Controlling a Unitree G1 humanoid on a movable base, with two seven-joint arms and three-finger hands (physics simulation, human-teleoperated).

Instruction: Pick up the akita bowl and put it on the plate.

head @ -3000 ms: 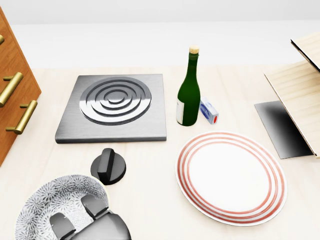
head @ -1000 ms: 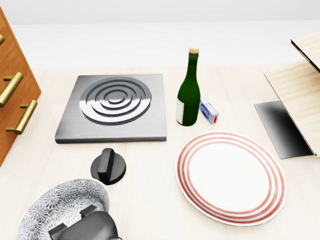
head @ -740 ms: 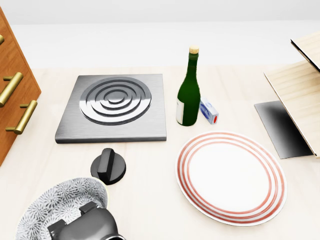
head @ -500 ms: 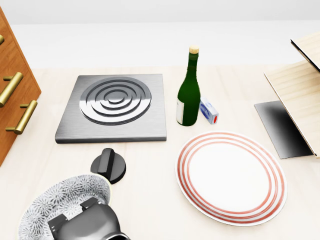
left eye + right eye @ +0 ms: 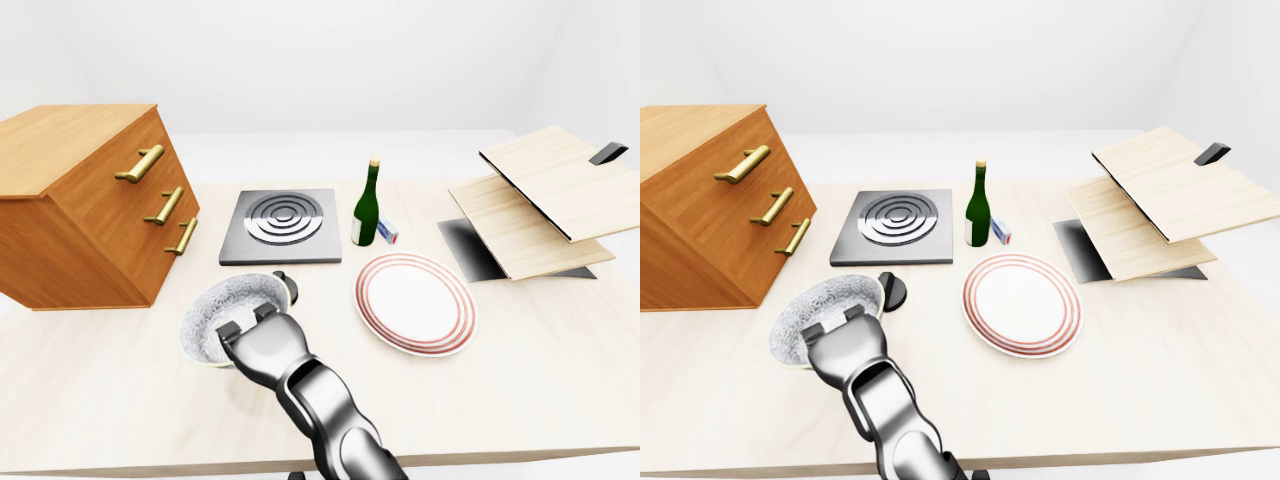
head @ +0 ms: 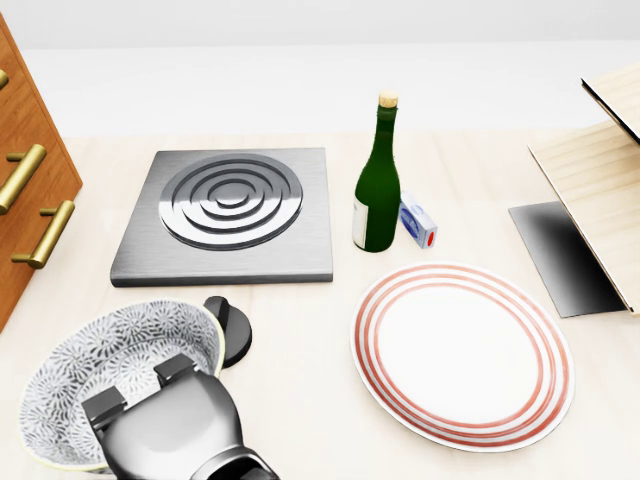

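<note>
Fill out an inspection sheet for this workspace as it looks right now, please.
Surface: pale wooden table.
Job's things: akita bowl at the head view's lower left, hiding part of the black knob; plate at lower right, nothing on it.
Clutter: hob plate, black knob, green bottle, small box.
Grippers: right hand on the bowl, fingers hooked over its rim; left hand not in view.
Cables: nothing seen.
Surroundings: wooden drawer chest at left, slanted wooden boards at right, plain white backdrop.
</note>
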